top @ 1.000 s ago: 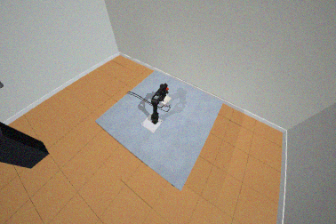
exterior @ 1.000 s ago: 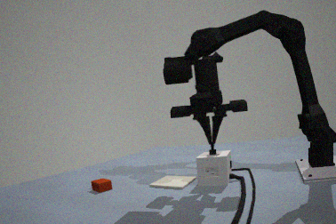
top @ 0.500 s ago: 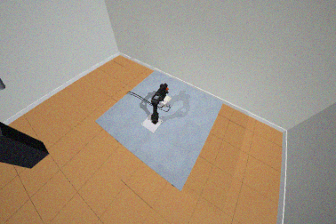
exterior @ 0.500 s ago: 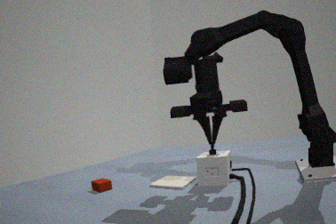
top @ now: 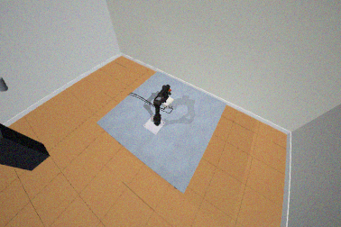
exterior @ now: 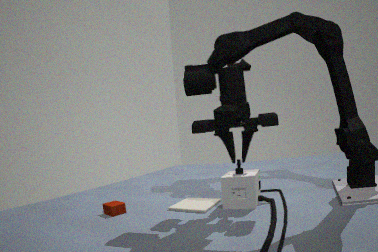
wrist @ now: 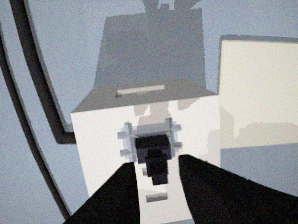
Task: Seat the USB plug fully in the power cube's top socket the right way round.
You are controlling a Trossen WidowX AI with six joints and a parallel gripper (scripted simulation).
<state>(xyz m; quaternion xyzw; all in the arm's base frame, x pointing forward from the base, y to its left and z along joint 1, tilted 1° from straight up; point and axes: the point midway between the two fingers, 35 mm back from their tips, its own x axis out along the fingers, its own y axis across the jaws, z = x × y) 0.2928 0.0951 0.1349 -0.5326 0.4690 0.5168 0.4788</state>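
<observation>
The white power cube (exterior: pixel 231 184) (wrist: pixel 102 132) stands upright on the blue surface. The black USB plug (exterior: pixel 239 171) (wrist: pixel 152 148) stands up from its top, inside a pale grey bracket (wrist: pixel 128 134). The socket under the plug is hidden, and I cannot tell how deep the plug sits or which way round it is. My gripper (exterior: pixel 238 161) (wrist: pixel 157 168) is partly open and empty, pointing straight down. Its fingertips are apart, one on each side of the plug's narrow upper end, with a gap to each side in the wrist view.
A cream flat plate (exterior: pixel 195 205) (wrist: pixel 260 92) lies beside the cube. An orange-red block (exterior: pixel 114 208) lies beyond it. Black cables (exterior: pixel 272 218) (wrist: pixel 31 75) run beside the cube on the arm base's side. The arm's white base plate (exterior: pixel 343 194) is at the right in the exterior view.
</observation>
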